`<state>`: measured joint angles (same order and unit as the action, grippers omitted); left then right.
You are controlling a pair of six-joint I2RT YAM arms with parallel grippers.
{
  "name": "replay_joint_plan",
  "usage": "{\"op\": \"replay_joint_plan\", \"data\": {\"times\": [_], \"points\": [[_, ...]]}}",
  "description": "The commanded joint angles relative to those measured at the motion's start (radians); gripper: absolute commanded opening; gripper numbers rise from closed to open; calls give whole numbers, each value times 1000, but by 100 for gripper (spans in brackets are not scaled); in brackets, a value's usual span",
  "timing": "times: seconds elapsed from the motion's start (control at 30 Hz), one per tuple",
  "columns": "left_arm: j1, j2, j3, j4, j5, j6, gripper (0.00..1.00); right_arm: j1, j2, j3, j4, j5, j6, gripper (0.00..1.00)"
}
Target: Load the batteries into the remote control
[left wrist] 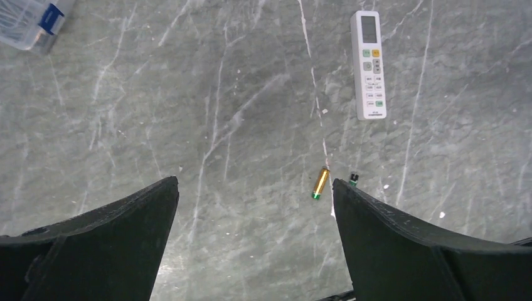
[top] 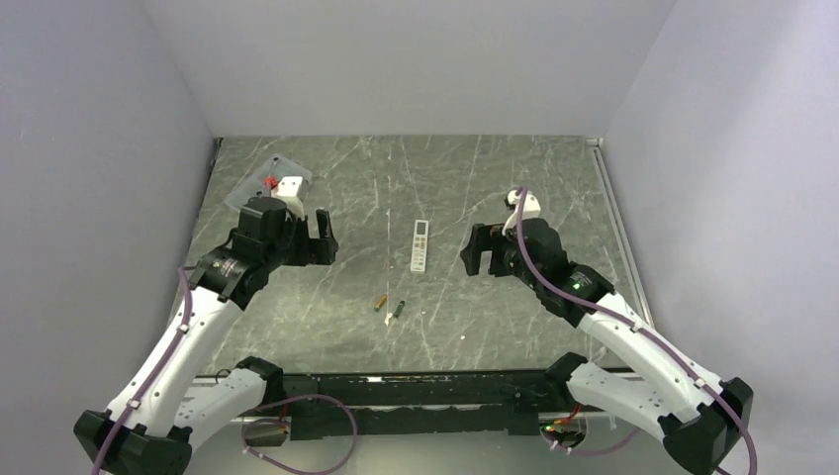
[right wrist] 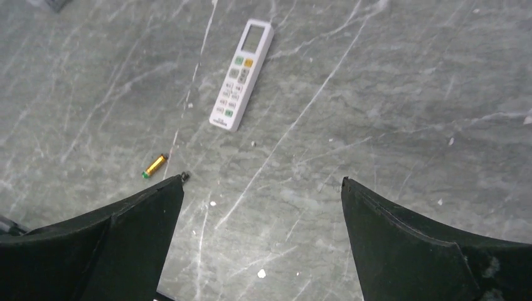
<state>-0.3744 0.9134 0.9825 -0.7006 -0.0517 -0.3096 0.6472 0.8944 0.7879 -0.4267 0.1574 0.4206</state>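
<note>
Remote control (top: 420, 245) and batteries lie on a big worktop (top: 514, 327). The worktop is flat and dark grey like stone, with thin white streaks all over it.

Two arms reach up from the near edge. They have white tube parts and black joints, and purple cables run along them. The left arm (top: 188, 336) bends in over the left side. The right arm (top: 613, 336) bends in over the right side. The left gripper (left wrist: 255, 183) hangs above the worktop with its two black fingers wide apart, holding nothing. The right gripper (right wrist: 263, 182) does the same, also with nothing in it.

A clear plastic box (top: 267, 178) sits by the far left corner.

The remote control is a slim white bar near the middle of the worktop, between the two grippers. It lies face up, with its little display toward the far edge.

The batteries are tiny and round like pegs. The copper-orange battery (top: 380, 303) lies between the remote control and the near edge. The dark green battery (top: 397, 311) lies just beside it, not touching.
</note>
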Motion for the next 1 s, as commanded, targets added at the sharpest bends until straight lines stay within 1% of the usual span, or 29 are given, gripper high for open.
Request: {"op": "replay_joint_plan", "data": {"times": [0.0, 0.1, 0.23, 0.33, 0.4, 0.53, 0.73, 0.77, 0.97], "points": [[3, 15, 16, 44, 86, -80, 99, 2, -6, 103, -54, 88, 46, 100], [2, 30, 17, 40, 76, -113, 99, 1, -3, 121, -72, 97, 56, 100], [3, 13, -12, 55, 91, -91, 99, 2, 7, 149, -102, 141, 68, 100], [3, 27, 7, 11, 158, -34, 99, 2, 7, 154, -104, 101, 32, 100], [3, 49, 36, -26, 162, -32, 99, 2, -10, 136, -79, 77, 31, 100], [2, 67, 71, -106, 59, -52, 99, 1, -20, 119, -48, 64, 18, 100], [2, 13, 44, -88, 54, -33, 99, 2, 45, 156, -64, 37, -11, 100], [2, 5, 44, -93, 24, -32, 99, 3, 52, 157, -60, 37, -14, 100], [2, -35, 36, -100, -14, -30, 99, 4, 117, 174, -48, 38, -18, 100]]}}
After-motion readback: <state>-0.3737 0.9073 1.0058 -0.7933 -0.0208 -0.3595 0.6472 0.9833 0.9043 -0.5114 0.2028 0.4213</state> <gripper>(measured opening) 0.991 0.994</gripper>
